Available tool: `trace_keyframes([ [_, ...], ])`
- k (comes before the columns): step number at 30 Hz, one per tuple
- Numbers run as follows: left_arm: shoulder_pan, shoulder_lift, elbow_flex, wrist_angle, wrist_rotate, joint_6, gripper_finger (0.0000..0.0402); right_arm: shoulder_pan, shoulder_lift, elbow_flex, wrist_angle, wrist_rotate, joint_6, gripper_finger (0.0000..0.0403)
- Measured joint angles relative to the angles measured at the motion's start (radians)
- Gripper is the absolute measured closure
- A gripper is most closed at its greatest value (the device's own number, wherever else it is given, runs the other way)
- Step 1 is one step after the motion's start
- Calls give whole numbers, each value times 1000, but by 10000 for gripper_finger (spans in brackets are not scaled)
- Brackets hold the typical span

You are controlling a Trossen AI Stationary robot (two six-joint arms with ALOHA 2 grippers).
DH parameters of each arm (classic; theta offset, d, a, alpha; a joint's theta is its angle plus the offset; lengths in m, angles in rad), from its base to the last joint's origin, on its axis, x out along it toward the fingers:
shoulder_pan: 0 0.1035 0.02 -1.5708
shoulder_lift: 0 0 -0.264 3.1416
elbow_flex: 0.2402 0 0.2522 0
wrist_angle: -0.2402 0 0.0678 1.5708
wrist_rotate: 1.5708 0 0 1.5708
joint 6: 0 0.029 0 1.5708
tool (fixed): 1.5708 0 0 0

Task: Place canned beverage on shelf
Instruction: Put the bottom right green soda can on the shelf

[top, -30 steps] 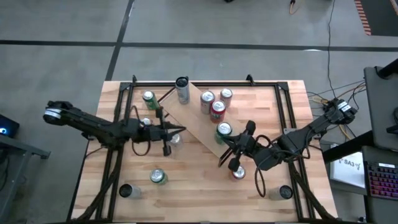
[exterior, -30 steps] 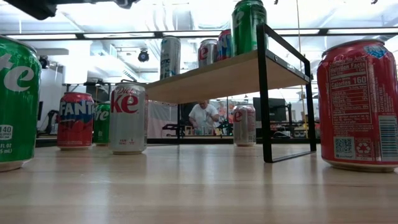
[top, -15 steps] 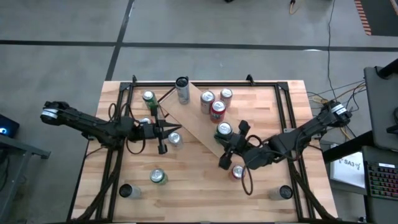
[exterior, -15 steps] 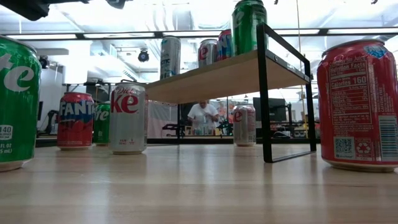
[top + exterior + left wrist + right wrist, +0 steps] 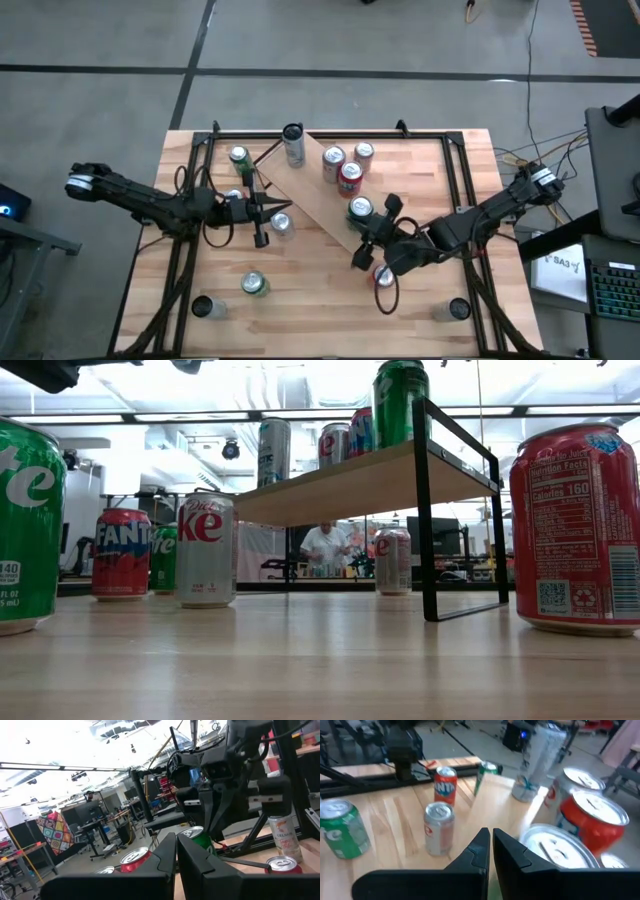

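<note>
Lab workshop: concrete floor [image 5: 400,60], workbenches [image 5: 95,827], ceiling strip lights [image 5: 300,412].

high: overhead, straight down | low: tabletop level, close | shared: shelf [image 5: 325,195] | wrists: forward past fingers

Silver can [image 5: 205,550] reads "Diet Coke"; orange-red can [image 5: 121,553] "Fanta".

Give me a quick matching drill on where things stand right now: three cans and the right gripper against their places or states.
Things:
1. tall slim can
2. silver can
3. red can
4. right gripper

Places or states:
A. on the table, just off the near end of the shelf
B. on the shelf's far end
C. on the table, left of the shelf
D. shut, nothing between the fingers

Pairs: 1-B, 2-C, 3-A, 4-D
</note>
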Motion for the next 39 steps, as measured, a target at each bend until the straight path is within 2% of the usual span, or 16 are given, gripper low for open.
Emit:
trace_keyframes([
  [4, 0, 0, 0, 0, 0, -1, 401, 0, -4, -1, -90, 0, 87, 390],
  [13, 0, 0, 0, 0, 0, -4, 401, 1, -48, -1, -142, 17, 105, 390],
  [19, 0, 0, 0, -1, 0, -4, 401, 1, -87, -1, -233, 53, 196, 390],
  [39, 0, 0, 0, 0, 0, -3, 401, -24, -7, 14, -153, 45, 194, 390],
])
